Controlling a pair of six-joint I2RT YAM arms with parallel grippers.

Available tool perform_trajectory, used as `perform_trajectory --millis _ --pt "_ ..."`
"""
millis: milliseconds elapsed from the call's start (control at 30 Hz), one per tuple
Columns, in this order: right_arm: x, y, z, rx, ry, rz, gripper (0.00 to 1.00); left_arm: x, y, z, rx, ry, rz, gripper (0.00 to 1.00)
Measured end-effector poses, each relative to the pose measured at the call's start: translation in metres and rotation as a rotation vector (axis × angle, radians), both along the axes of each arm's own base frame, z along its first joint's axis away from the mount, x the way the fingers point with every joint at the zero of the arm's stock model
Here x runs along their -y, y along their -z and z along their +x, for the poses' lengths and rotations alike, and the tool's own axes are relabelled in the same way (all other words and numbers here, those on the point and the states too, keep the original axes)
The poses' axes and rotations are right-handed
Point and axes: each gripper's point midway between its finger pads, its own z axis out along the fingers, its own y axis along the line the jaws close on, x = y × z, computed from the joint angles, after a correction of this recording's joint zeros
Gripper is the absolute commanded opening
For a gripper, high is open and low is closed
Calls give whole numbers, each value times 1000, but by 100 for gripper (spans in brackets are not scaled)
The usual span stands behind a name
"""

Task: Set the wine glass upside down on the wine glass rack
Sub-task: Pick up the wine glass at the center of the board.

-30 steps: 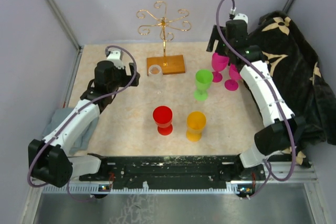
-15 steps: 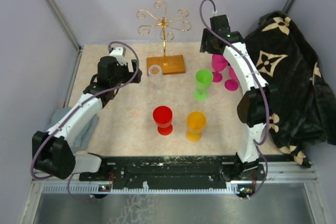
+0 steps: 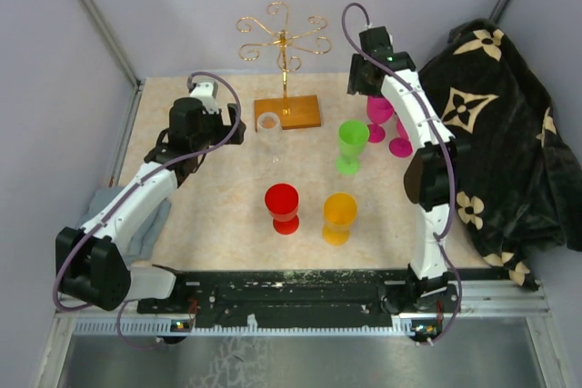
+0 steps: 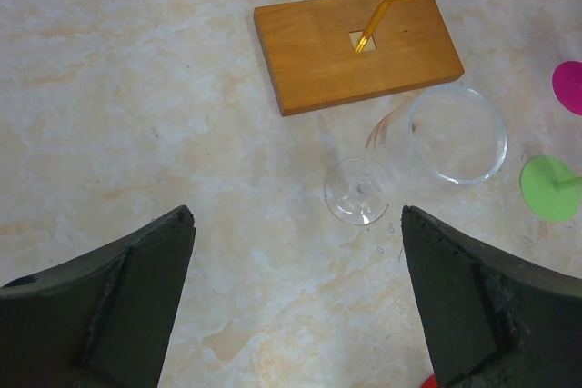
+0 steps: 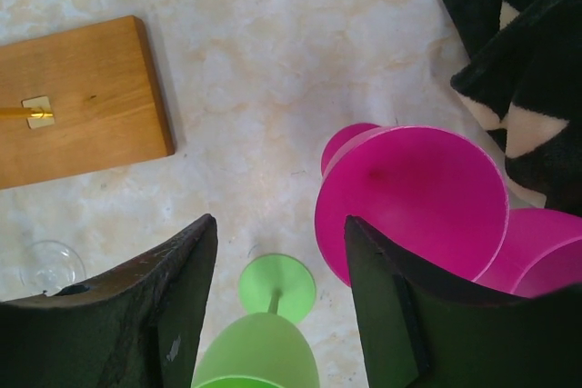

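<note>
The gold wire wine glass rack [image 3: 284, 38] stands on its wooden base [image 3: 288, 113] at the back of the table. A clear wine glass [image 3: 269, 124] stands upright just in front of the left end of the base; the left wrist view shows its bowl [image 4: 455, 134] beyond my fingers. My left gripper [image 3: 236, 126] hovers open to the left of it, empty [image 4: 296, 215]. My right gripper [image 3: 359, 79] hangs open and empty [image 5: 280, 220] to the right of the rack. Below it stand a green glass [image 5: 277, 288] and, to the right, a magenta glass [image 5: 414, 202].
A second magenta glass [image 3: 400, 145] stands beside the first. A red glass [image 3: 282, 202] and an orange glass [image 3: 339, 211] stand nearer the front. A black patterned cloth [image 3: 509, 124] lies heaped at the right edge, a grey cloth [image 3: 100, 211] at the left.
My right arm has moved down and slightly left, still near the magenta glasses. My left gripper moved slightly forward early on, then held still.
</note>
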Motion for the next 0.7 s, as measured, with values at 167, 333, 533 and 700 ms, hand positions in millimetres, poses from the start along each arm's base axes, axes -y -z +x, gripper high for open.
perform_trajectory --millis 167,333,533,700 --pt "3 9 0 -21 9 -19 58 -1 0 0 1 -6 1 100" --pt "5 25 2 -52 12 -40 52 -1 0 0 -1 -8 -2 100" --pt "5 34 3 -70 7 -53 42 -1 2 -1 -9 -10 -3 100" --pt "8 34 4 -68 10 -63 27 -1 2 -1 -12 -14 -8 100"
